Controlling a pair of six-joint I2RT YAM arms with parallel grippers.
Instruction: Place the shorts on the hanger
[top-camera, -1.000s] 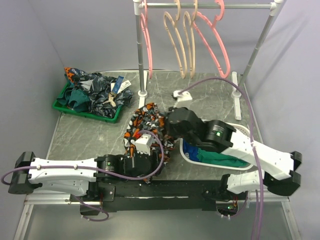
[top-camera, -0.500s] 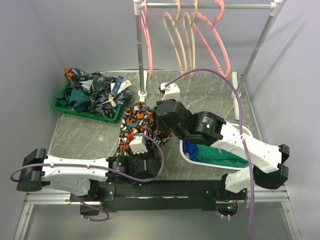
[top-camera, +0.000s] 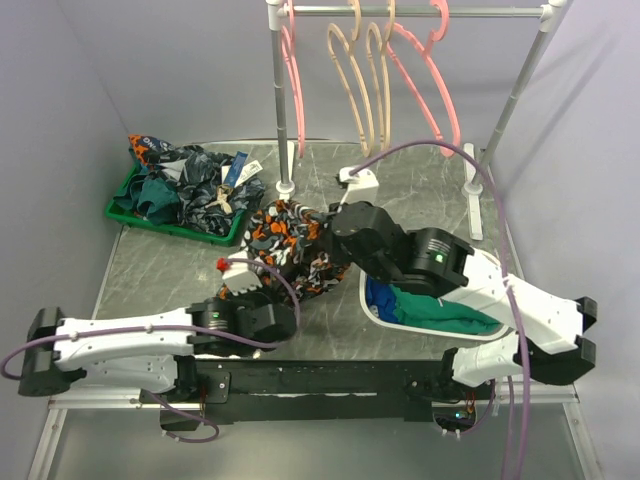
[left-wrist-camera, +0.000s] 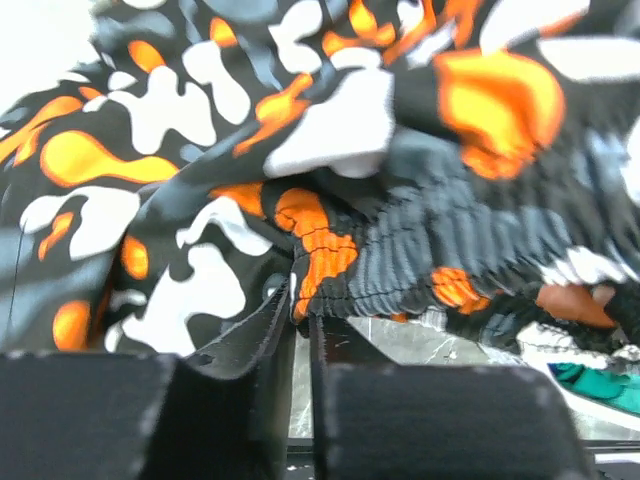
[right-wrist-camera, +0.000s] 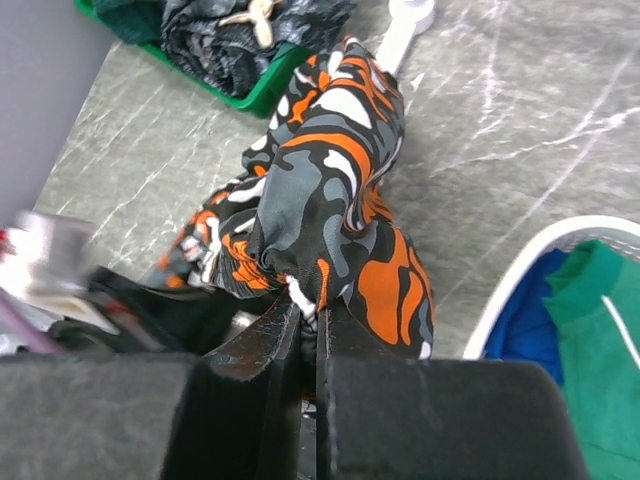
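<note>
Fingers (right-wrist-camera: 255, 365) of my left gripper (left-wrist-camera: 300, 318) and right gripper (right-wrist-camera: 308, 318) each clamp the soft orange-black-grey-white camouflage fabric shorts (top-camera: 295, 240).

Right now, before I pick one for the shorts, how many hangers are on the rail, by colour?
Pink hangers: 2
Beige hangers: 2
Total: 4 hangers
</note>
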